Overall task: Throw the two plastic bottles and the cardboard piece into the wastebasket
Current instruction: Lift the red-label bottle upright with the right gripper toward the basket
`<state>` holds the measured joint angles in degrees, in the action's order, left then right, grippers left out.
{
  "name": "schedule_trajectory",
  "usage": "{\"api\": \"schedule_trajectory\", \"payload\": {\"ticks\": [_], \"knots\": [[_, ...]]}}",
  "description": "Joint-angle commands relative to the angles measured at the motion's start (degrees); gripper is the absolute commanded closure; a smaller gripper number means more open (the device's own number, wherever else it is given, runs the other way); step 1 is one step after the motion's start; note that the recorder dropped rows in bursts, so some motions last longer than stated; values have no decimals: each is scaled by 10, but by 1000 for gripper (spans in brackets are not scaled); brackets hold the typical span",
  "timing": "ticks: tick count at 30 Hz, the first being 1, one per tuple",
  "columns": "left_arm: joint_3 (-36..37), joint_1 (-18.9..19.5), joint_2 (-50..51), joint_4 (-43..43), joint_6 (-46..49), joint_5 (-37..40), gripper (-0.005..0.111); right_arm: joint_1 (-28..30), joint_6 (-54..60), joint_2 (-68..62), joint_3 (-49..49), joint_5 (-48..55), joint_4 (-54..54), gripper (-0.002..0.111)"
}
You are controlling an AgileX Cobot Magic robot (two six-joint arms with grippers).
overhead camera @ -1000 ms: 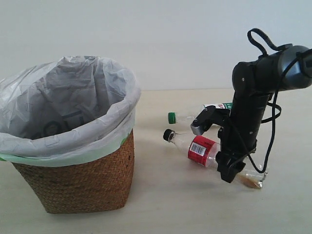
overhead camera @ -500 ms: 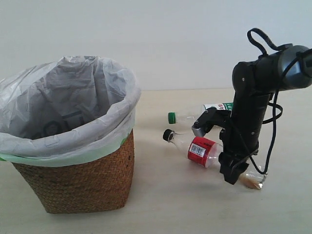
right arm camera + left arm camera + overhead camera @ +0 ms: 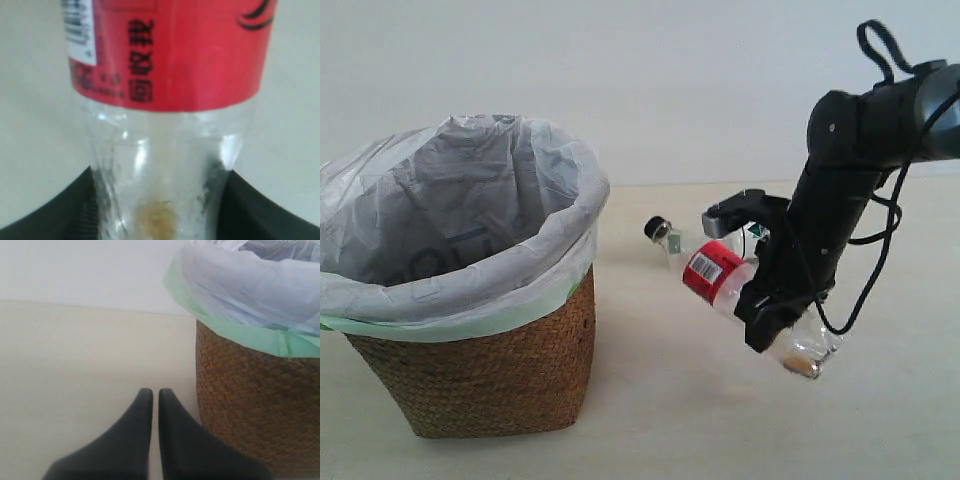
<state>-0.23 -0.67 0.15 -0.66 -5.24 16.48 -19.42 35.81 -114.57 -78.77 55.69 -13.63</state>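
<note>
Plain white wall [image 3: 620,70], pale beige tabletop [image 3: 660,430], soft even light, faint shadows

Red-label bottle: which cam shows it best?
Exterior view: the whole bottle shows, black cap to base, tilted cap-up in the right gripper. The right wrist view shows only its label and clear lower body, close up between the fingers. The left wrist view shows none of it, just the wastebasket.
</note>
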Motion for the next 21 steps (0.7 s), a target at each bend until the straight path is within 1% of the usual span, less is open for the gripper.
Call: {"api": "schedule_trajectory", "payload": {"ticks": [1, 5, 10, 11, 13, 15, 18, 19, 21], "knots": [[2, 1, -1, -3, -3, -4, 103, 0, -54, 63, 1, -22, -15, 108], [2, 1, -1, -3, -3, -4, 103, 0, -116, 117, 2, -54, -15, 108], [2, 1, -1, -3, -3, -4, 103, -15, -193, 218, 98, -251, -30, 108], [2, 1, -1, -3, -3, -4, 103, -22, -193, 235, 131, -307, -33, 108], [2, 1, -1, -3, -3, -4, 103, -33, -193, 259, 175, -378, -47, 108], [2, 1, -1, -3, -3, -4, 103, -50, -193, 285, 226, -468, -59, 108], [2, 1, -1, -3, -3, -4, 103, -80, -194, 305, 289, -566, -65, 108], [2, 1, -1, -3, -3, -4, 103, -94, -191, 314, 320, -622, -65, 108], [2, 1, -1, -3, -3, -4, 103, -99, -200, 320, 341, -658, -67, 108]]}}
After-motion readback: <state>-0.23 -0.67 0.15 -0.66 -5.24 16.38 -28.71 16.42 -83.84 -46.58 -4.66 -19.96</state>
